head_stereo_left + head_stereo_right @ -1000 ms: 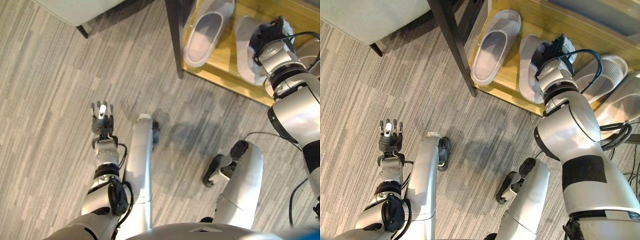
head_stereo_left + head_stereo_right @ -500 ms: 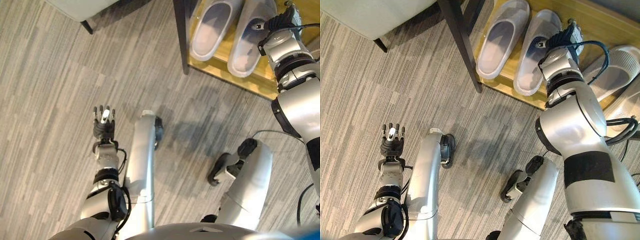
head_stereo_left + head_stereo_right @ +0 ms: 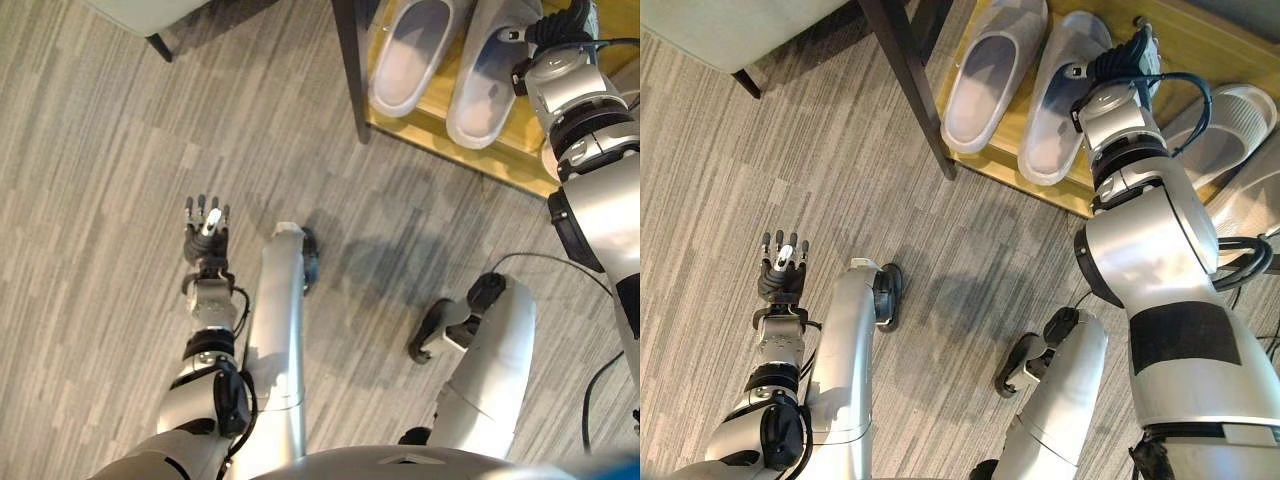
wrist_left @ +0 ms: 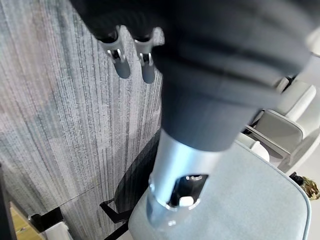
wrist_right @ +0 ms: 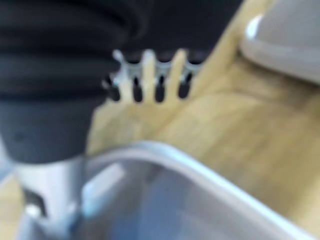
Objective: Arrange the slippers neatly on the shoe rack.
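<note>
Two grey slippers (image 3: 1025, 90) lie side by side at the left end of the wooden shoe rack (image 3: 1180, 45), heels at its front edge. The right hand (image 3: 1120, 65) sits at the right one, fingers straight (grip unclear). The left hand (image 3: 783, 270) hangs open-fingered over bare floor (image 3: 760, 160).

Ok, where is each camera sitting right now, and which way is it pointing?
Left eye view: on the head, looking down at the carpet, the open left hand and the shoe rack; both arms show.
Right eye view: beside it, same scene; the right hand is at a grey slipper.
Left wrist view: along its own hand, facing carpet and a grey chair.
Right wrist view: along its own hand, close over the grey slipper and the shoe rack.
Shared: both eye views and the right wrist view show that slipper.
</note>
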Robot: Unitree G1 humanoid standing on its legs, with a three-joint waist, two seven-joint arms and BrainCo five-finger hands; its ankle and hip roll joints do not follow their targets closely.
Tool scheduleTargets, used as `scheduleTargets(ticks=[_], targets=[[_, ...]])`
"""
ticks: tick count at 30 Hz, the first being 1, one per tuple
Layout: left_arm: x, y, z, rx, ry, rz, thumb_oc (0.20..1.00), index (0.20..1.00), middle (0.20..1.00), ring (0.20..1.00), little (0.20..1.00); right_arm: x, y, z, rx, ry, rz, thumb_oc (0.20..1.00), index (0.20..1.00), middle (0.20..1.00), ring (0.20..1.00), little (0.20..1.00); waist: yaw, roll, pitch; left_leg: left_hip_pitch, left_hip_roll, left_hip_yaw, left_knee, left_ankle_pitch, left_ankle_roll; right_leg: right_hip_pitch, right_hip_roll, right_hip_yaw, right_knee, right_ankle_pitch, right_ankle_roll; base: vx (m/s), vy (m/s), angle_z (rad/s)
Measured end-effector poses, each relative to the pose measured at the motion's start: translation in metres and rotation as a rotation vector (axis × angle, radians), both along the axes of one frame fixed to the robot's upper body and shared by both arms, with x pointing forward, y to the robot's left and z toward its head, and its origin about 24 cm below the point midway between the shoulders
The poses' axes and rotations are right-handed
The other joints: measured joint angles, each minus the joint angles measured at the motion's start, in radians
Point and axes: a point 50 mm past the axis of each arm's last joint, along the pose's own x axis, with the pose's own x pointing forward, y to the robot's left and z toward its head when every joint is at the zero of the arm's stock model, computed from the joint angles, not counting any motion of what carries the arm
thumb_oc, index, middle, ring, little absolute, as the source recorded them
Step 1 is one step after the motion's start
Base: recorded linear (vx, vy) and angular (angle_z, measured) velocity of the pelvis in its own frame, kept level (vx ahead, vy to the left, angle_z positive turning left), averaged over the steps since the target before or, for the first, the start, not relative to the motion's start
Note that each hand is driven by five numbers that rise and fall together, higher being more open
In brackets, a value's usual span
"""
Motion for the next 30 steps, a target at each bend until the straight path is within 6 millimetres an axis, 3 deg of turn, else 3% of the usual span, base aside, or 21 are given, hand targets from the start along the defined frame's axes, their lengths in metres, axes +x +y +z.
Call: scheduleTargets(ticks=[6,8,9,11,12,15,20,25,26,30], targets=[[0.002,0.007,0.013,0.044,-0.059,0.004,1.000,1.000,1.000,1.000,1.000,0.001,0.035,0.018,0.005,-0.137,0.126,1.000,1.000,1.000,1.000,1.000,-0.030,-0.007,0.002,0.009,0.012,-0.005,0.036,-0.002,0.003,0.020,0.012,0.003,0.019,0.000,0.000,-0.04,-0.014,-0.05],[0.012,0.007,0.034,0.041,-0.100,0.058,1.000,1.000,1.000,1.000,1.000,0.001,0.056,0.012,0.027,-0.212,0.217,1.000,1.000,1.000,1.000,1.000,-0.042,-0.016,0.004,0.024,0.015,-0.003,0.054,-0.011,0.019,0.038,0.014,0.012,0.034,-0.002,-0.001,-0.06,0.065,0.01],[0.025,0.002,0.054,0.047,-0.144,0.045,1.000,1.000,1.000,1.000,1.000,0.002,0.065,0.007,0.006,-0.196,0.234,1.000,1.000,1.000,1.000,1.000,-0.045,-0.014,0.006,0.026,0.017,0.001,0.056,-0.008,0.020,0.035,0.017,0.020,0.038,-0.001,0.000,-0.07,0.058,0.04],[0.038,-0.008,0.072,0.034,-0.180,0.028,1.000,1.000,1.000,1.000,1.000,0.004,0.070,-0.003,-0.005,-0.165,0.240,1.000,1.000,1.000,1.000,1.000,-0.046,-0.012,0.007,0.028,0.018,0.003,0.067,-0.007,0.022,0.037,0.018,0.028,0.049,0.000,0.001,-0.08,0.024,0.01],[0.052,-0.025,0.091,0.049,-0.210,-0.032,1.000,1.000,1.000,1.000,1.000,0.006,0.071,-0.010,-0.022,-0.134,0.236,1.000,1.000,1.000,1.000,1.000,-0.050,-0.009,0.009,0.027,0.017,0.001,0.072,-0.006,0.022,0.039,0.020,0.029,0.050,0.003,0.006,-0.06,0.005,-0.04],[0.065,-0.043,0.109,0.064,-0.218,-0.075,1.000,1.000,1.000,1.000,1.000,0.008,0.066,-0.015,-0.056,-0.081,0.208,1.000,1.000,1.000,1.000,1.000,-0.053,0.016,0.039,0.030,0.021,0.001,0.099,-0.010,0.029,0.052,0.022,0.037,0.066,0.004,0.009,-0.04,0.010,-0.03],[0.070,-0.037,0.126,0.066,-0.237,-0.053,1.000,1.000,1.000,1.000,1.000,0.007,0.067,-0.013,-0.079,-0.070,0.206,1.000,1.000,1.000,1.000,1.000,-0.066,0.042,0.105,0.037,0.044,-0.004,0.138,-0.013,0.035,0.058,0.051,0.047,0.094,0.009,0.018,-0.04,-0.013,-0.11],[0.067,-0.036,0.117,0.047,-0.203,-0.035,1.000,1.000,1.000,1.000,1.000,0.001,0.068,-0.005,-0.117,-0.136,0.220,1.000,1.000,1.000,1.000,1.000,-0.074,0.049,0.107,0.061,0.052,-0.002,0.097,-0.012,0.034,0.073,0.051,0.029,0.062,0.012,0.014,-0.02,0.001,-0.02],[0.065,-0.038,0.119,0.043,-0.220,-0.030,1.000,1.000,1.000,1.000,1.000,-0.004,0.066,0.005,-0.042,-0.203,0.240,1.000,1.000,1.000,1.000,1.000,-0.071,0.049,0.107,0.067,0.054,-0.004,0.077,-0.004,0.023,0.079,0.051,0.014,0.043,0.019,0.008,-0.06,0.015,-0.07],[0.067,-0.044,0.127,0.050,-0.245,-0.041,1.000,1.000,1.000,1.000,1.000,-0.014,0.066,0.024,-0.017,-0.308,0.268,1.000,1.000,1.000,1.000,1.000,-0.070,0.049,0.106,0.076,0.065,-0.004,0.040,0.004,0.024,0.095,0.053,-0.017,0.004,0.023,0.002,-0.03,0.002,-0.04]])
